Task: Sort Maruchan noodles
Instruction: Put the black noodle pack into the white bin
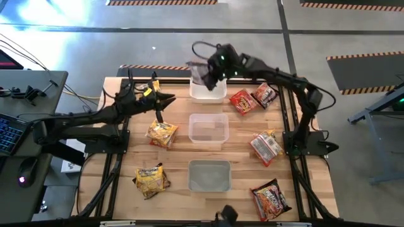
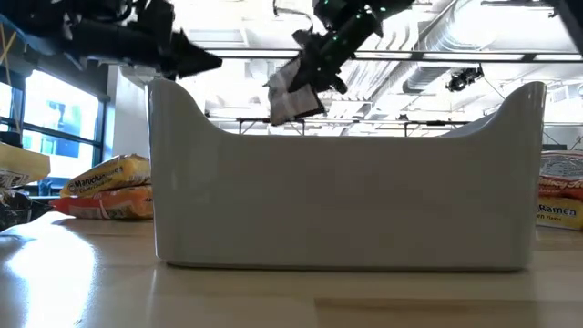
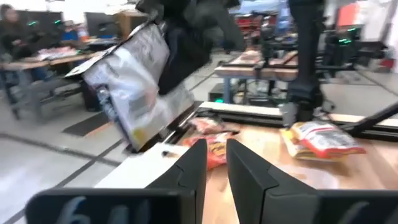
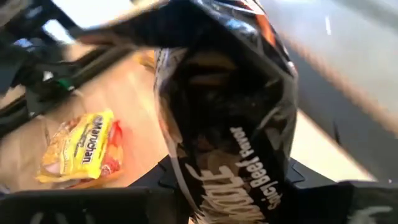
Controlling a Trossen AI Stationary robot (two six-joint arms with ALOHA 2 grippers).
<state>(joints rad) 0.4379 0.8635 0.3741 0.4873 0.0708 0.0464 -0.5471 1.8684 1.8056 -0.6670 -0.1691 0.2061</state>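
One dark packet (image 1: 203, 72) is hanging from the right gripper (image 1: 211, 70), pinched by one end over the tub at the far edge of the desk (image 1: 207, 88). In the right wrist view the packet (image 4: 227, 118) is dangling loose below the fingers, crumpled, and looks to be swinging.

Risk: the packet is hanging near the tub's left wall, so a release now could catch the rim and spill it onto the desk (image 1: 180, 157). A thin pinch on crinkly film could also slip early.

The left gripper (image 1: 165, 99) is hovering close by, near the far left of the desk, fingers nearly closed with only a slim gap, holding nothing. The two arms are working near each other; a reach across could clip.

Other packets are lying scattered: at least three yellow ones (image 1: 161, 133) (image 1: 151, 179) left of the tubs, four red ones (image 1: 242, 101) toward the right edge. Middle tub (image 1: 209, 128) and near tub (image 1: 209, 176) look empty.
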